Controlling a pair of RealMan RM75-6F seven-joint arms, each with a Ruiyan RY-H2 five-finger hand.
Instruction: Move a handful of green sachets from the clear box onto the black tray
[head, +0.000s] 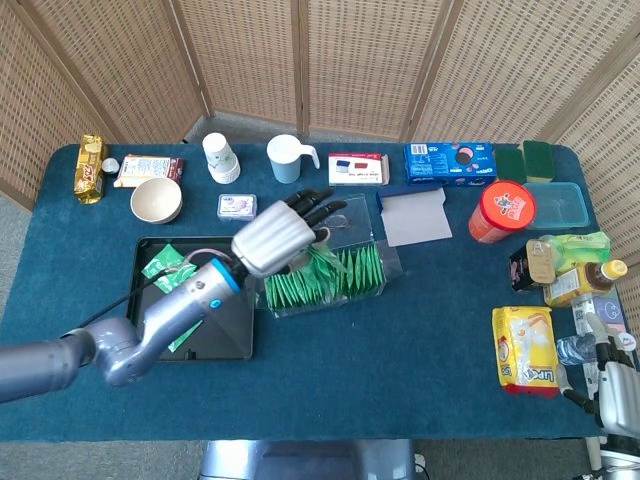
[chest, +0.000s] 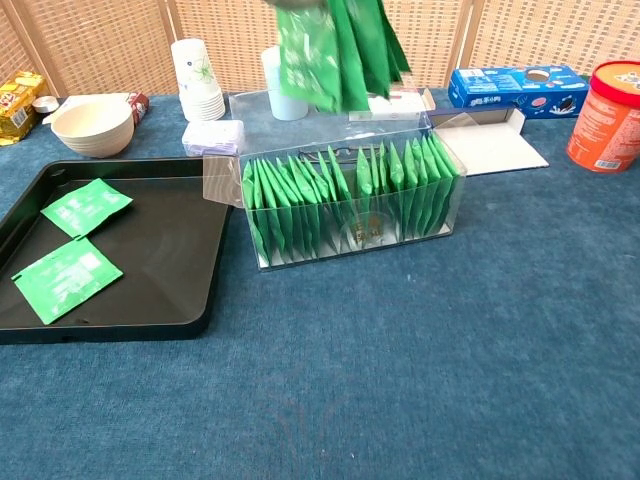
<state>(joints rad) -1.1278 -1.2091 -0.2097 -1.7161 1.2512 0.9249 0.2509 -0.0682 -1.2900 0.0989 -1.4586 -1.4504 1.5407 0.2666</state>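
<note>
My left hand (head: 275, 236) hangs high above the clear box (head: 322, 262), gripping a bunch of green sachets (chest: 338, 50) that dangle from the top edge of the chest view. The hand itself is out of the chest view. The clear box (chest: 352, 198) holds a row of several upright green sachets (chest: 340, 190). Two green sachets (chest: 85, 207) (chest: 66, 277) lie flat on the black tray (chest: 170, 260) to the left of the box. The fingers and back of my right hand (head: 616, 385) show at the bottom right corner of the head view, holding nothing.
Behind the box stand a mug (head: 288, 158), paper cups (chest: 194, 66), a small tin (chest: 212, 136), a bowl (chest: 92, 124) and a blue biscuit box (chest: 517, 85). A red canister (chest: 608, 102) stands at right. Snack packs and bottles (head: 565, 270) crowd the right edge.
</note>
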